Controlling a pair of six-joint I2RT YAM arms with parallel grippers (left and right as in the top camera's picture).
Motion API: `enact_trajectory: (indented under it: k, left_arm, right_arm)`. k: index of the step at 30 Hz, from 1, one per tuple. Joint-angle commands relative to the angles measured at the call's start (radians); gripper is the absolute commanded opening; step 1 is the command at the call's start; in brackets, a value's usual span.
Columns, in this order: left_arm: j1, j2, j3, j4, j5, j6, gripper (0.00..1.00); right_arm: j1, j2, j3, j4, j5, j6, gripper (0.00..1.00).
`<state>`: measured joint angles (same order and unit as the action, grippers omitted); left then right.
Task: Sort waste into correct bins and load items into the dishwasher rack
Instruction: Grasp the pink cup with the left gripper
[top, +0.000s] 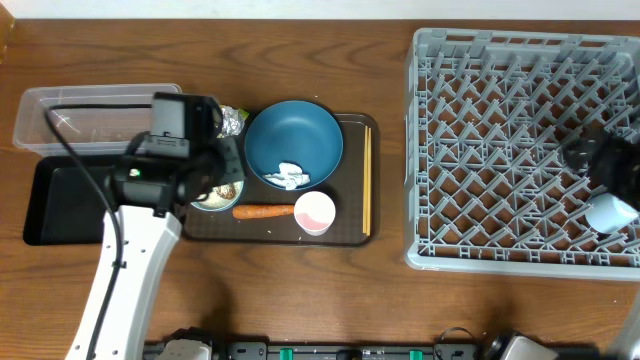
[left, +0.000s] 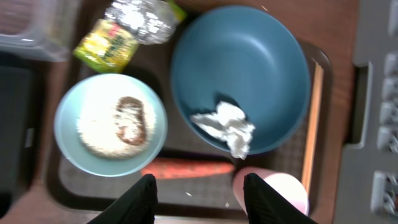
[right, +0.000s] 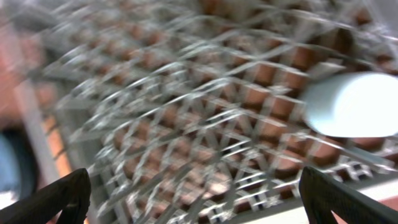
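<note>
- Black fingers of the left gripper (left: 199, 202) are nearest, partly open with nothing between them, up over the carrot (left: 186, 168).
- Over on the right, the right gripper (right: 202, 205) is spread wide and holds nothing.
- It hangs above the big grey rack (top: 500, 150), where a light-blue cup (top: 610, 212) lies near the right side.
- The brown tray (top: 350, 230) sits in the middle of the table.
- Left of it are the clear tub (top: 80, 110) and the black tray (top: 60, 205).
- The blue plate (left: 249, 68) is on the brown tray, with white tissue (left: 227, 127) in it.
- The light-blue bowl (left: 68, 118), left of the plate, holds rice (left: 99, 130) and a brown lump (left: 129, 119).
- The pink cup (top: 314, 212) is by the carrot's right end.
- Chopsticks (top: 366, 180) lie along the tray's right edge.
- Wrappers (left: 134, 25) sit behind the bowl.
</note>
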<state>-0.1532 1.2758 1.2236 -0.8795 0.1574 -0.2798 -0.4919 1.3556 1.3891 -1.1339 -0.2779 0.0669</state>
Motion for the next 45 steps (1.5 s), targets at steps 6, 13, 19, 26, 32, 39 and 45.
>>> enact_trajectory:
  k: [6,13,19,26,32,39,45]
  left_arm:
    - [-0.145,0.095,-0.042,-0.066,0.018,-0.051,0.47]
    - [-0.22,0.241,-0.042,-0.084,0.103,-0.092,0.46]
    - [-0.265,0.357,-0.042,-0.081,0.12,-0.092,0.46]
    - [-0.278,0.445,-0.042,-0.08,0.119,-0.092,0.25]
    - [-0.278,0.443,-0.042,-0.08,0.12,-0.092,0.06]
    - [-0.276,0.43,-0.032,-0.084,0.127,-0.083,0.06]
    - [-0.22,0.319,0.018,-0.084,0.246,-0.042,0.06]
  right_arm:
    - [0.185,-0.053,0.01,-0.075,-0.067,-0.076,0.99]
    - [0.199,-0.04,0.004,-0.087,-0.063,-0.076,0.99]
    - [0.199,-0.04,0.004,-0.093,-0.063,-0.076,0.99]
    - [0.198,-0.04,0.004,-0.093,-0.062,-0.076,0.99]
    - [0.198,-0.04,0.004,-0.093,-0.062,-0.076,0.99]
    - [0.198,-0.04,0.004,-0.099,-0.061,-0.076,0.99]
    - [0.198,-0.04,0.004,-0.101,-0.011,-0.076,0.99]
